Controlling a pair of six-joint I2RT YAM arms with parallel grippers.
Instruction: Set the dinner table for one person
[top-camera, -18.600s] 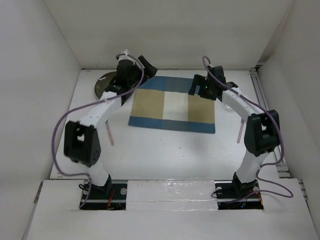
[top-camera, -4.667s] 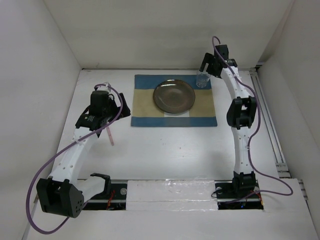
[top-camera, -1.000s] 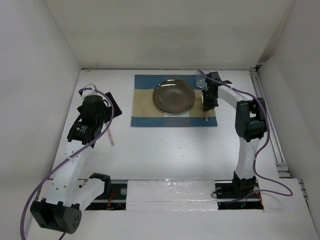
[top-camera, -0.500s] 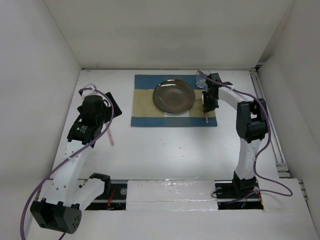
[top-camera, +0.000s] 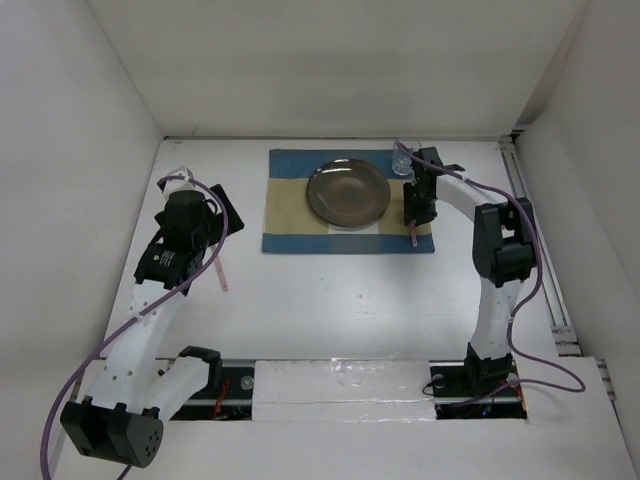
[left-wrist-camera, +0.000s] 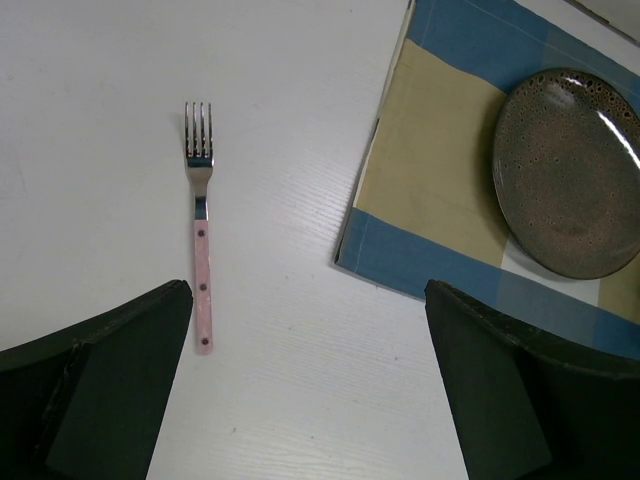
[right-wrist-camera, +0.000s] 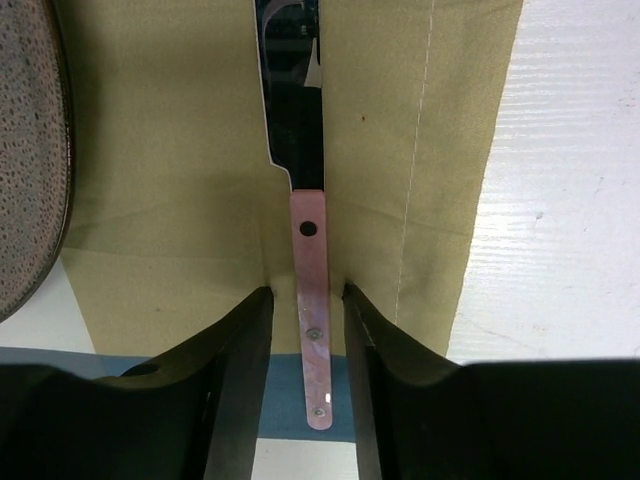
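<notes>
The dinner table (top-camera: 320, 300) is the broad white surface that fills the floor of the white-walled enclosure. Both arms' bases sit at its near edge, and everything else rests on it.

On the left, the left jaws stand wide apart and hold nothing, hovering above bare table. Below them a fork (left-wrist-camera: 202, 262) with a pink handle lies flat on the table, tines pointing toward the far side. It is to the left of the placemat (top-camera: 290, 205) and apart from it.

The blue-and-beige checked placemat lies at the far middle of the table. A dark speckled plate (top-camera: 348, 192) sits on it, roughly centred. A clear glass (top-camera: 401, 163) stands at the placemat's far right corner.

Right of the plate, a knife (right-wrist-camera: 308, 250) with a pink handle lies flat on the placemat's beige strip, blade pointing away and handle end over the blue border. The right jaws straddle that handle, slightly apart, with a narrow gap showing on each side, so they do not clamp it.
</notes>
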